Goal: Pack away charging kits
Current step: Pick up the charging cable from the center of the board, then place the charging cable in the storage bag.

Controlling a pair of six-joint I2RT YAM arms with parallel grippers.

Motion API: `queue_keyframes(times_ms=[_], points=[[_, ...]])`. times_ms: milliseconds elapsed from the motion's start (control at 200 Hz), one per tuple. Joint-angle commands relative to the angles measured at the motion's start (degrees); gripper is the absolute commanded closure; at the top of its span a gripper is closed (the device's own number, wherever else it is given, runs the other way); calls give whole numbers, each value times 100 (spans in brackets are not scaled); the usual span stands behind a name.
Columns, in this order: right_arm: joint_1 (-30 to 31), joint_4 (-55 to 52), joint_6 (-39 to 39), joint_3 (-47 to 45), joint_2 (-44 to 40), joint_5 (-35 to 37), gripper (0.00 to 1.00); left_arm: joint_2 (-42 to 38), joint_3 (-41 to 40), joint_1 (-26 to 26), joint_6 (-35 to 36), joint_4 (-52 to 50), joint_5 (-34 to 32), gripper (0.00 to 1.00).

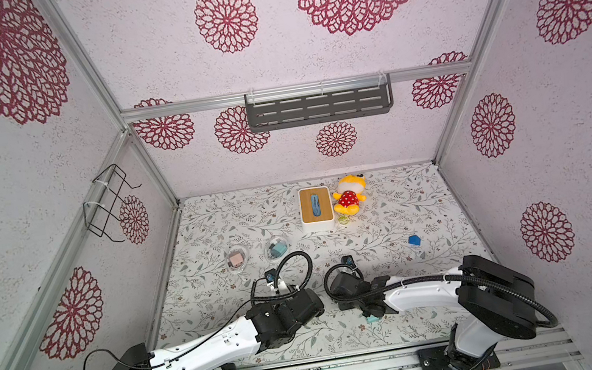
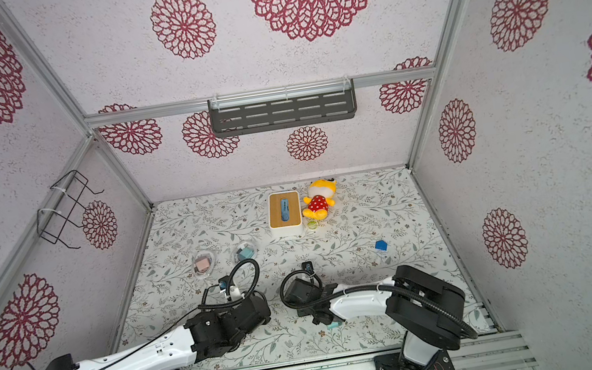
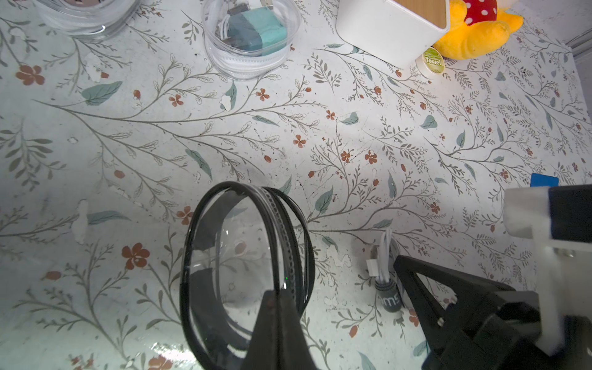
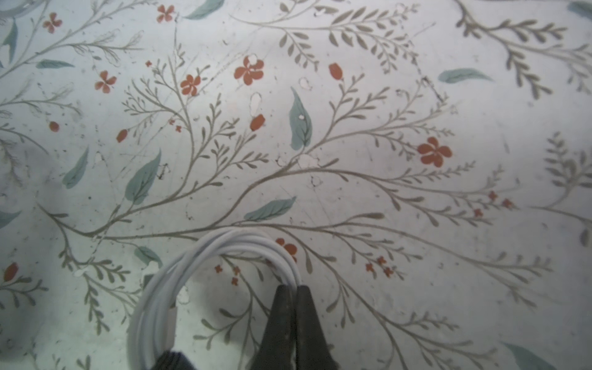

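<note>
My left gripper is shut on the black zipper rim of an open clear case held up above the table. The right gripper is shut on a coiled white cable, low over the table. In the left wrist view this cable's dark end shows beside the right gripper's finger. A teal adapter lies under the right wrist. Farther back, two clear cases hold a pale pink adapter and a teal adapter with its cable.
A white box with a wooden lid, a yellow plush toy and a small green disc sit at the back. A dark blue block lies to the right. Both arms meet near the table's front edge.
</note>
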Motion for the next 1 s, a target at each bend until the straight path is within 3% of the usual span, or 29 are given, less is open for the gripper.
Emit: queue_keyframes(times_ms=[0, 325, 991], points=[[27, -459, 285, -148, -574, 151, 100, -18, -61, 1, 230, 385, -4, 100], [195, -433, 228, -18, -1362, -60, 100, 358, 42, 41, 707, 1203, 340, 100], [370, -594, 160, 1031, 349, 136, 100, 744, -20, 125, 1183, 2632, 1001, 100]])
